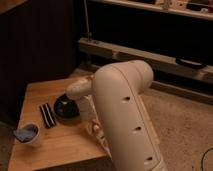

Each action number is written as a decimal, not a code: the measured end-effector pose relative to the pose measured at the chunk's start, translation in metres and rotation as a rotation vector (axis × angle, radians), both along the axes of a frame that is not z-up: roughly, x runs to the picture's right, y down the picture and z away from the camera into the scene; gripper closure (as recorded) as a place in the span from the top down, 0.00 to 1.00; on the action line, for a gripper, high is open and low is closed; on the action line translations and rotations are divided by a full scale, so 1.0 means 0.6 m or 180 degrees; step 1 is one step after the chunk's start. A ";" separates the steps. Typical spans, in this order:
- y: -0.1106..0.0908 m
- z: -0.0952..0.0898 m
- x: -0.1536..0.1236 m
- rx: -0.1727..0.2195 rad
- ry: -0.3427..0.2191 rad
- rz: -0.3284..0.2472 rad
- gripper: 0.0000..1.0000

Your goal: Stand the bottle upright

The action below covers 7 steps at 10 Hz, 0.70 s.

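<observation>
My large white arm (122, 107) fills the middle of the camera view and covers the right part of the wooden table (42, 90). Its rounded wrist end (79, 89) reaches left over the dark bowl (66, 107). The gripper sits below that wrist, beside the bowl's right rim, and is mostly hidden by the arm. A pale whitish shape (86, 109) between the bowl and the arm may be the bottle; I cannot tell whether it lies or stands.
A white cup with blue cloth (28, 135) stands at the table's front left. A dark flat bar (47, 115) lies left of the bowl. A dark wall is on the left, and low shelving (150, 55) runs behind the table.
</observation>
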State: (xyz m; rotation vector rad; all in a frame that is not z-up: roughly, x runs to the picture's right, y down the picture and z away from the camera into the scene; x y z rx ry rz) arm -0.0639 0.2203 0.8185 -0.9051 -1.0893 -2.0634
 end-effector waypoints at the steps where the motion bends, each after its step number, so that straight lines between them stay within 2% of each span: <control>1: -0.002 -0.001 0.001 0.0003 0.0005 -0.0004 0.57; 6: -0.005 -0.004 0.005 -0.0032 0.0023 -0.0051 0.57; 7: -0.004 -0.005 0.005 -0.0046 0.0028 -0.0063 0.52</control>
